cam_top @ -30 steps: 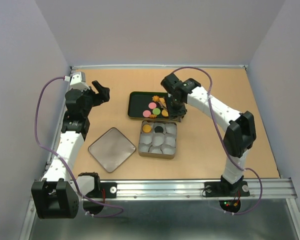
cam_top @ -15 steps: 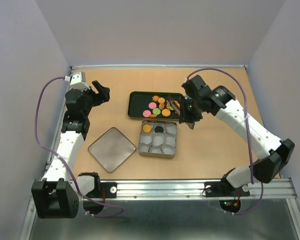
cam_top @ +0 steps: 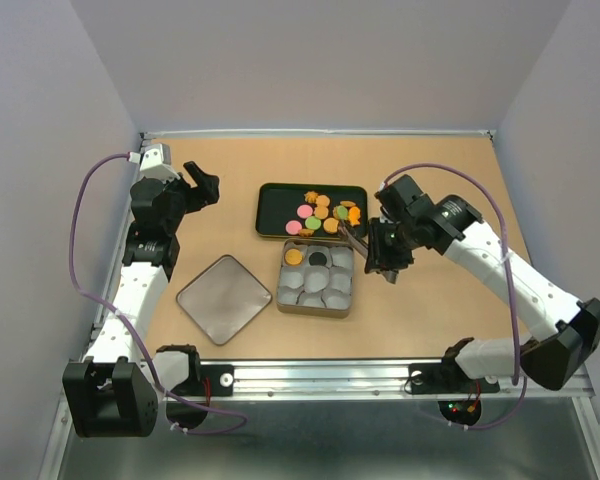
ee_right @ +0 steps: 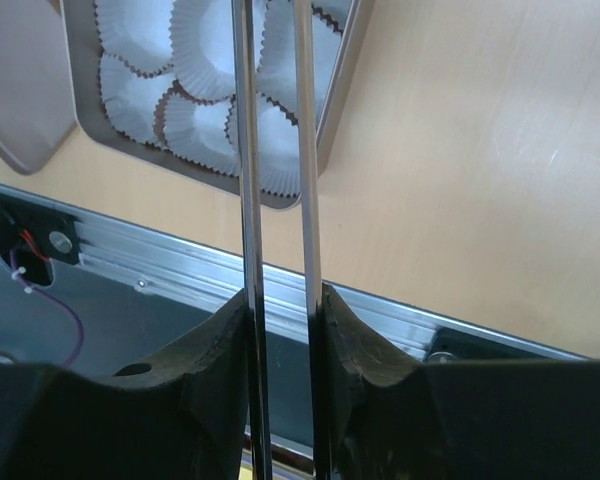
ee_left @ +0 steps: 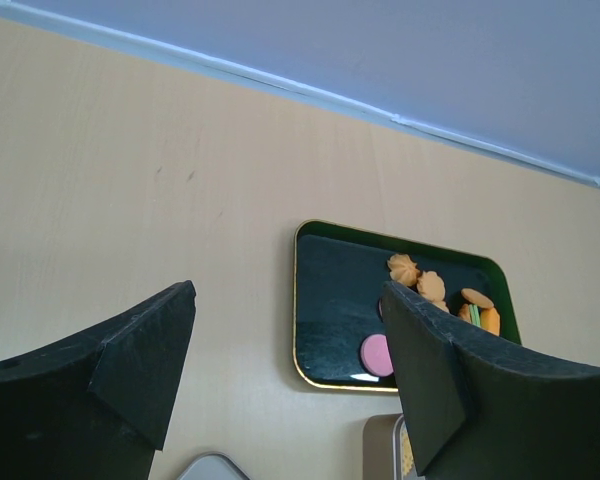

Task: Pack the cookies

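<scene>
The cookies (cam_top: 325,212) lie in a dark green tray (cam_top: 273,215): orange, pink and green pieces. An orange cookie (cam_top: 294,257) and a black cookie (cam_top: 319,258) sit in paper cups in the square tin (cam_top: 316,305). My right gripper (cam_top: 383,262) is shut on metal tongs (cam_top: 358,242), whose tips reach over the tray near a green cookie. In the right wrist view the tongs (ee_right: 275,150) run up over the paper cups (ee_right: 210,60), tips out of frame. My left gripper (cam_top: 205,187) is open and empty, left of the tray. The left wrist view shows a pink cookie (ee_left: 376,353).
The tin's lid (cam_top: 224,298) lies flat left of the tin, also in the right wrist view (ee_right: 20,90). The aluminium rail (cam_top: 380,375) runs along the table's near edge. Walls close the table at the back and sides.
My right arm has swung from over the tray toward the near right, carrying the tongs to the tin's right side. More tray cookies show now. The left arm has not moved.
</scene>
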Controlling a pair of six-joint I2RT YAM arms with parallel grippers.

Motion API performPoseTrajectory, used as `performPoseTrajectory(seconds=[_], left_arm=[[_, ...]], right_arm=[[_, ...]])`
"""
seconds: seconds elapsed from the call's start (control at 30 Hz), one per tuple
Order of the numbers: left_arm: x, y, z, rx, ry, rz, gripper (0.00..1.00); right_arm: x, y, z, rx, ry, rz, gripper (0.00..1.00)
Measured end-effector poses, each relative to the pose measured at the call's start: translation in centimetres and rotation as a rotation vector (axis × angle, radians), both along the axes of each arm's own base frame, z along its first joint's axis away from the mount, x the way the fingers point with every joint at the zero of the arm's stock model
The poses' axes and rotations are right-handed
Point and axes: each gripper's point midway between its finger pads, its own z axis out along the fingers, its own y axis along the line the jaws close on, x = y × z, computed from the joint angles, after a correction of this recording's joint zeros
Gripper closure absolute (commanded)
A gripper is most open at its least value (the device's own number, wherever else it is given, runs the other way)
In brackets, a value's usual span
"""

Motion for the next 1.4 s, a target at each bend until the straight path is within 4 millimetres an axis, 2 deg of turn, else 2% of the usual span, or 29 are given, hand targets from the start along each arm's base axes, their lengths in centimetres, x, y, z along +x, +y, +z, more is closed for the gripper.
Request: performPoseTrajectory(seconds=[0.17, 0.33, 0.6, 0.73, 1.03, 1.4], left_arm=[[0.0, 0.0, 0.0, 0.0, 0.001, 0.001, 0.14], [0.0, 0.0, -0.1, 0.0, 0.003, 0.001, 0.14], [0.0, 0.0, -0.1, 0.0, 0.003, 0.001, 0.14], [0.0, 0.0, -0.1, 0.0, 0.004, 0.0, 0.14], [0.0, 0.0, -0.1, 0.0, 0.003, 0.0, 0.14], [0.0, 0.0, -0.1, 0.0, 0.003, 0.0, 0.14]], right_arm=[[2.9, 1.5, -1.7, -0.049, 0.007, 0.004, 0.62], [6.4, 3.1, -4.2, -0.115, 0.006, 0.019, 0.6], [11.1, 5.1, -4.3, -0.141, -0.073, 0.036, 0.55], [12.7, 5.2, -4.7, -0.166, -0.092, 0.039, 0.53], [13.7, 4.6, -7.0, -0.224, -0.065, 0.048, 0.52], [13.5, 4.8, -7.1, -0.21, -0.052, 0.065, 0.52]])
